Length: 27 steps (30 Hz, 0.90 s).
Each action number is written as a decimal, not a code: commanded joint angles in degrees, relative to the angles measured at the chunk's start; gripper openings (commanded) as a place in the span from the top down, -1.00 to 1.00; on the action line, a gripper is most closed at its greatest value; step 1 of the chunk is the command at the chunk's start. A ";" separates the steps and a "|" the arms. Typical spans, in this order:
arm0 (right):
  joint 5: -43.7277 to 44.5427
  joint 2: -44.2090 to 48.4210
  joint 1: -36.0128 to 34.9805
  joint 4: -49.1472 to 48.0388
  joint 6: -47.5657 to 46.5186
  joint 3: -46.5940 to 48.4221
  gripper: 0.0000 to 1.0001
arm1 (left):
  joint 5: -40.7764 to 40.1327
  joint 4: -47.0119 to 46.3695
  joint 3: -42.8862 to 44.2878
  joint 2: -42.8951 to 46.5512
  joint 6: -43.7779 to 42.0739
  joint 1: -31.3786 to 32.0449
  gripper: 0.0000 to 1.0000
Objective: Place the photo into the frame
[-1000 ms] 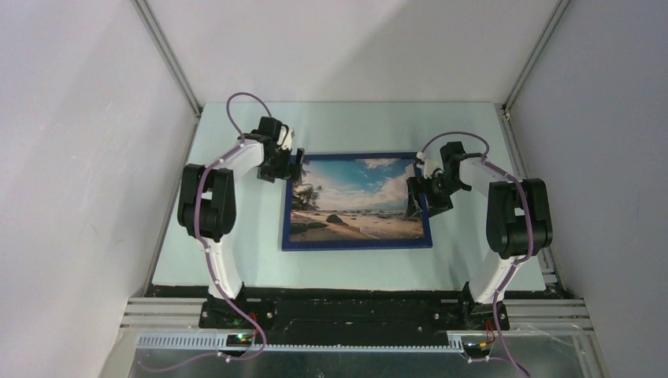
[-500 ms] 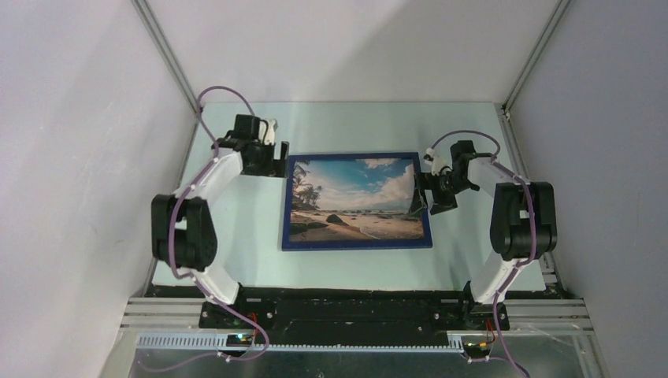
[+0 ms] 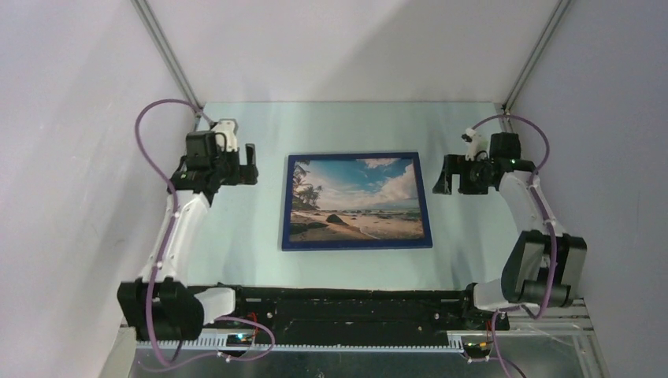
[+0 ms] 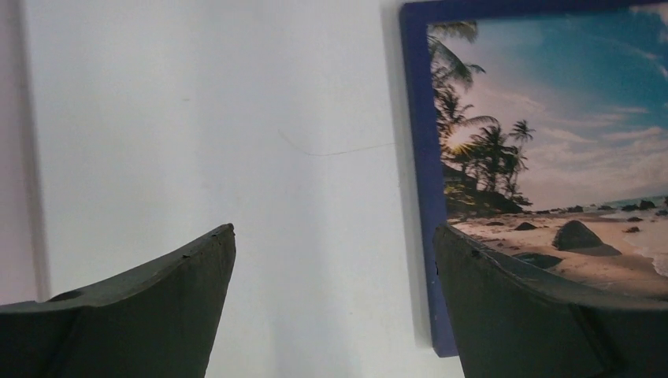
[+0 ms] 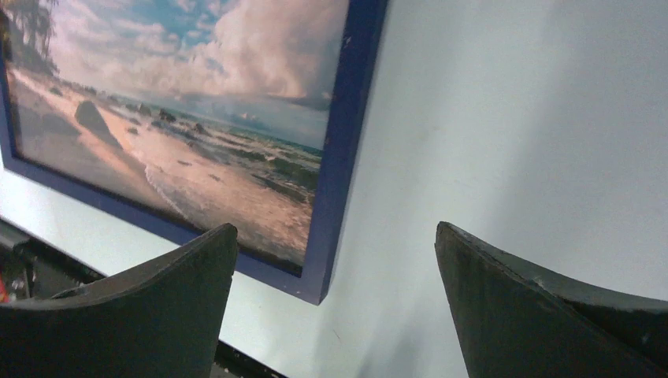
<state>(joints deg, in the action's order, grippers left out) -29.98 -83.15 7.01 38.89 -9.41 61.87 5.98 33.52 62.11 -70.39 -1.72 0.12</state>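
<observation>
Both our arms are bending inward overhead, the left gripper (image 3: 252,165) and right gripper (image 3: 441,174) gaping empty on either side of the frame (image 3: 356,246), which is lying flat with the photo (image 3: 354,197) inside. Left wrist: we are hovering beside its left rail. Right wrist: we are hovering beside its right rail.

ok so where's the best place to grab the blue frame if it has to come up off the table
Probably the right side rail of the frame, approached low from outside. It lies flat on the table with the photo filling its opening, so only the thin outer edges give fingers anything to close on. The open right gripper faces that rail.
</observation>
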 commanded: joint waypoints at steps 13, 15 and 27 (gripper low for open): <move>23.44 26.71 8.93 -3.44 2.89 -5.98 -0.99 | -9.36 -2.23 -12.94 33.84 -4.47 -5.74 -0.99; 27.06 29.15 9.17 -2.66 2.82 -7.26 -0.99 | -10.38 -2.17 -13.87 37.46 -4.40 -5.78 -0.99; 24.22 44.36 11.53 -2.60 1.93 -14.62 -0.99 | -4.08 -3.04 -19.40 44.05 -2.23 -5.73 -0.99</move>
<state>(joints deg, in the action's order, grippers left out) -3.97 -42.46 17.80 37.80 -7.55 48.71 -0.91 31.81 45.23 -25.74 -4.03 -5.28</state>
